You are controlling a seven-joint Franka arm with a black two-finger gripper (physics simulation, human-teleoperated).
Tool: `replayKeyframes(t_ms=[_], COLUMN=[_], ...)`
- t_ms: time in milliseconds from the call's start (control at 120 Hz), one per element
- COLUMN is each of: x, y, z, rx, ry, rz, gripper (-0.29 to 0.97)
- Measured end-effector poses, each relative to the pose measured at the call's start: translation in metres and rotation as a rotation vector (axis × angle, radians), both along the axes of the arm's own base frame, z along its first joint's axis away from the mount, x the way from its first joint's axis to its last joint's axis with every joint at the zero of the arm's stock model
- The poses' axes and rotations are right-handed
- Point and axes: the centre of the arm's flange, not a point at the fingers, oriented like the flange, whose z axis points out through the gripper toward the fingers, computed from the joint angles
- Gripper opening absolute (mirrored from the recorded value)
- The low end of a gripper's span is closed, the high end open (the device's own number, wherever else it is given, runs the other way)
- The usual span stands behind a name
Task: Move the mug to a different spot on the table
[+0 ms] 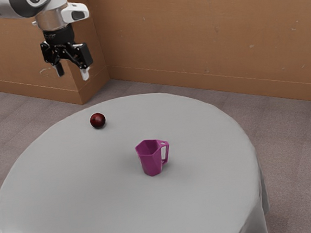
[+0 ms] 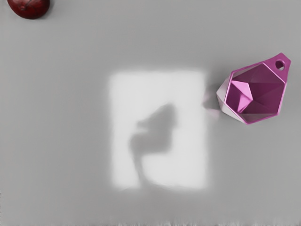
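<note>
Hovers high above the table (image 1: pixel 69 184) with the claw (image 1: pixel 72 72) spread and nothing between its fingers. Finds the purple mug (image 1: pixel 152 156) (image 2: pixel 256 89) standing upright near the table's middle, handle toward the exterior view's right, well apart from a dark red ball (image 1: pixel 97 120) (image 2: pixel 29 7).

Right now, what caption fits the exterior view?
Open claw hangs high and empty; magenta mug stands upright on the table, dark red ball apart.

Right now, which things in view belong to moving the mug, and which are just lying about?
Job: magenta mug, upright; grey table; jaws, open, high above it.
Lying about: dark red ball, apart from the mug.
</note>
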Motion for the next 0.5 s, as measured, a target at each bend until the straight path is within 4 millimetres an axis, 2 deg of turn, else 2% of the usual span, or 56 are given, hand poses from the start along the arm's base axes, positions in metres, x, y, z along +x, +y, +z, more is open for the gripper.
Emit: replayKeyframes(t_ms=[100, 158, 367, 400, 425, 467, 500], x=[0.0, 0.003, 0.013, 0.014, 0.018, 0.024, 0.028], y=[-0.003, -0.017, -0.136, -0.156, -0.171, -0.184, -0.189], z=[-0.001, -0.003, -0.019, -0.027, -0.041, -0.056, -0.06], rx=[0.004, 0.012, 0.018, 0.0, -0.022, -0.043, -0.032], ry=[0.005, 0.002, -0.038, -0.032, -0.015, -0.001, -0.001], rz=[-0.023, -0.074, -0.501, -0.574, -0.62, -0.679, -0.722], gripper=[0.68, 0.68, 0.68, 0.68, 0.68, 0.68, 0.68])
